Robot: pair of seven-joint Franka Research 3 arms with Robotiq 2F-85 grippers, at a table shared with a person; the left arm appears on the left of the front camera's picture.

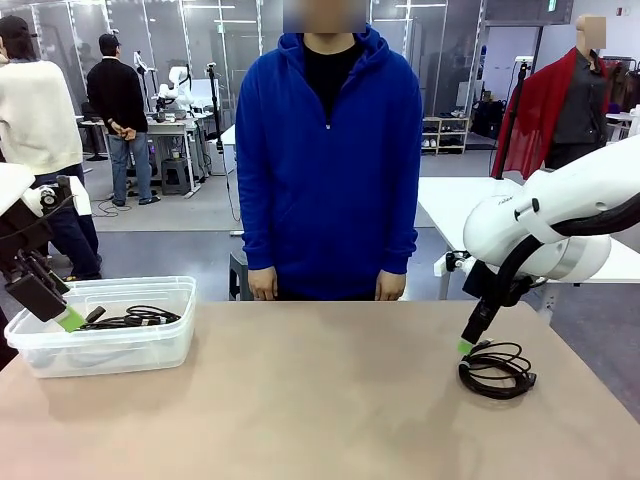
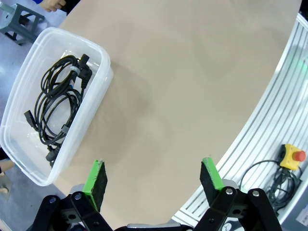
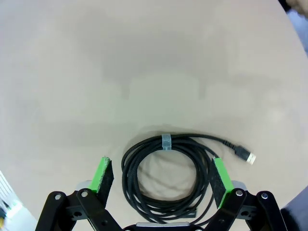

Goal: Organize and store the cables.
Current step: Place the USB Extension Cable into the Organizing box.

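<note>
One coiled black cable [image 3: 129,169], bound with a small clear tie and ending in a USB plug [image 3: 245,155], lies on the tan table. My right gripper [image 3: 161,177] hangs open just above it, a green pad on each side of the coil. From the front, that gripper [image 1: 466,345] sits at the coil's [image 1: 497,368] far-left edge on the table's right side. Other black cables [image 2: 57,103] lie tangled in a clear plastic bin [image 2: 98,96]. My left gripper [image 2: 154,180] is open and holds nothing, beside that bin; in the front view it [image 1: 65,318] hovers at the bin's [image 1: 150,345] left end.
A person in a blue hoodie [image 1: 330,160] stands at the far edge with both hands down. A yellow emergency-stop button [image 2: 292,156] with its cord lies off the table's near edge. Bare tabletop [image 1: 320,400] stretches between the bin and the coil.
</note>
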